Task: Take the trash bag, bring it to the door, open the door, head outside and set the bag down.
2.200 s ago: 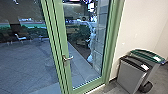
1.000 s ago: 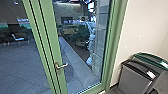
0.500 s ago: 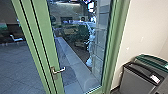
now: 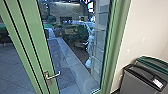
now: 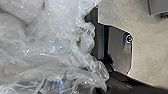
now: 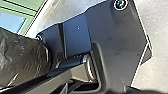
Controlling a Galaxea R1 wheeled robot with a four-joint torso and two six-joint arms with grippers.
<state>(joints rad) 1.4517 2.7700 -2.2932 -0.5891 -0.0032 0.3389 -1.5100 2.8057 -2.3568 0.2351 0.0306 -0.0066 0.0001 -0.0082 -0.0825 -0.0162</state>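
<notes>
Clear, crinkly plastic makes up the trash bag (image 5: 50, 42), which is bunched up close by the left pincer. I can't tell if the left pincer or the right pincer is open or closed. Dark, shiny plastic (image 6: 22, 60) is near the right pincer. Ahead of both is a green door (image 4: 32, 37) with a metal handle (image 4: 54, 76). A grey bin (image 4: 133, 81) is over on the right pincer's side.

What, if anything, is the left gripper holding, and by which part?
Probably the trash bag, its bunched plastic close in the left wrist view; where it's gripped can't be told.
</notes>
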